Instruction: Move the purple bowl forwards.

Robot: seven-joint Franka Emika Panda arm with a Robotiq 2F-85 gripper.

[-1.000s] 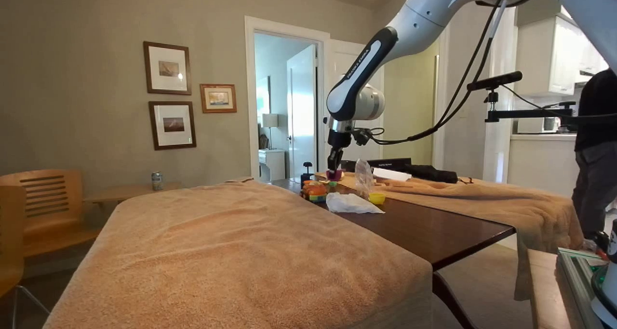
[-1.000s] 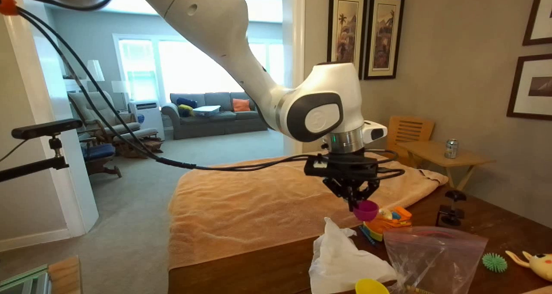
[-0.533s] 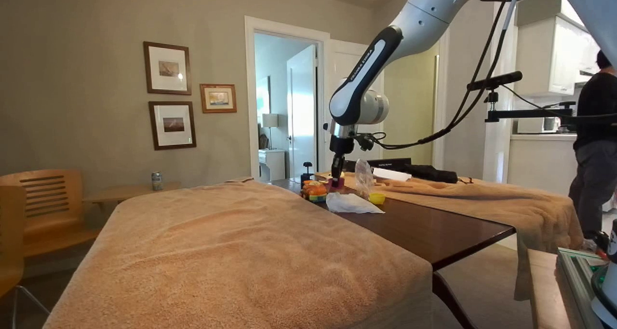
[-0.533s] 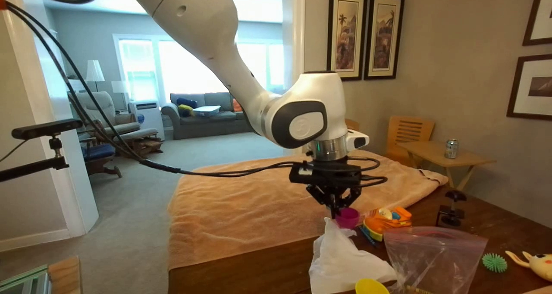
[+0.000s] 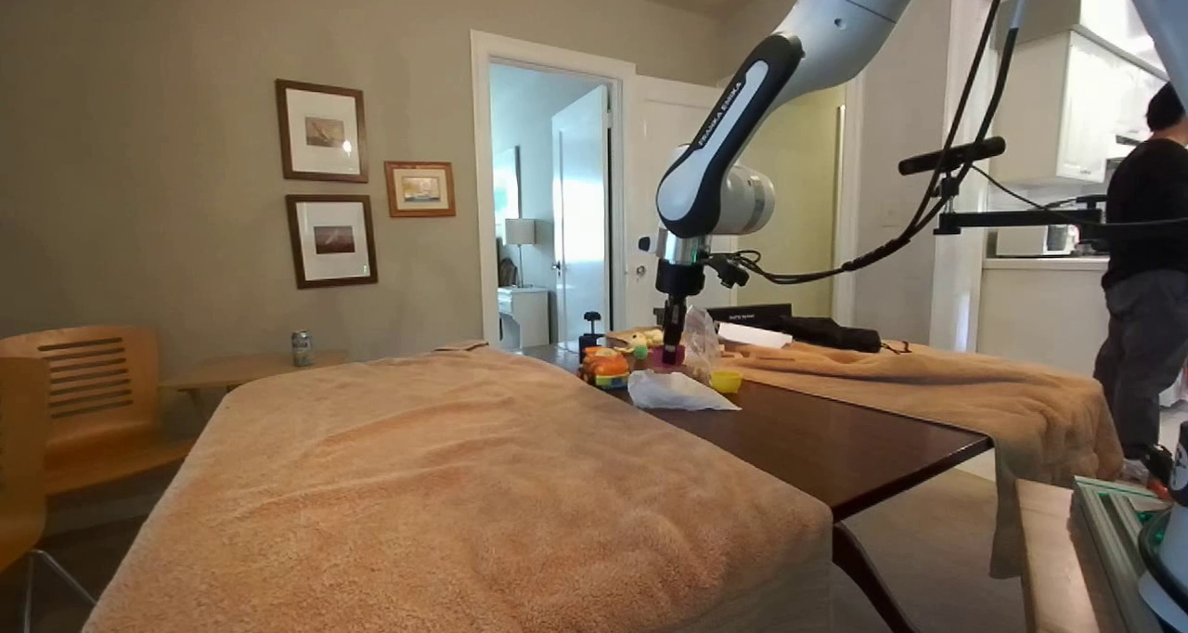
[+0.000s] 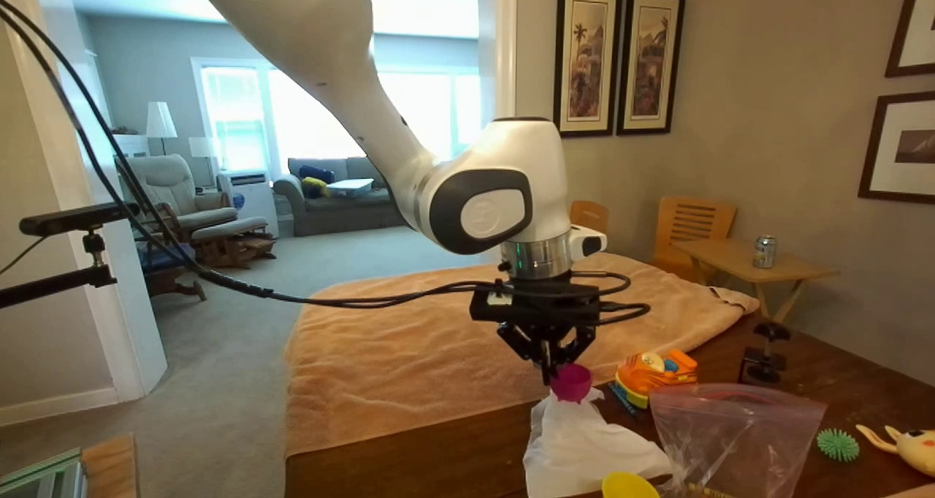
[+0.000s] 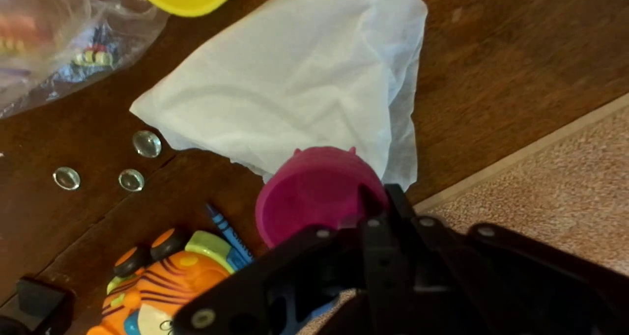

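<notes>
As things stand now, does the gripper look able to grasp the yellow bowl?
Probably not: the gripper holds the purple bowl by its rim, so it is occupied. Nothing seems to cover the yellow bowl, so it may be reachable afterwards.

A home — sofa (image 6: 340, 215), armchair (image 6: 169, 182)

The small round purple bowl (image 7: 309, 197) is facing mouth-up, the claw (image 7: 381, 200) is pinching its rim, and its nubbed base is overlapping the white sheet (image 7: 295, 89) in the wrist view.
</notes>
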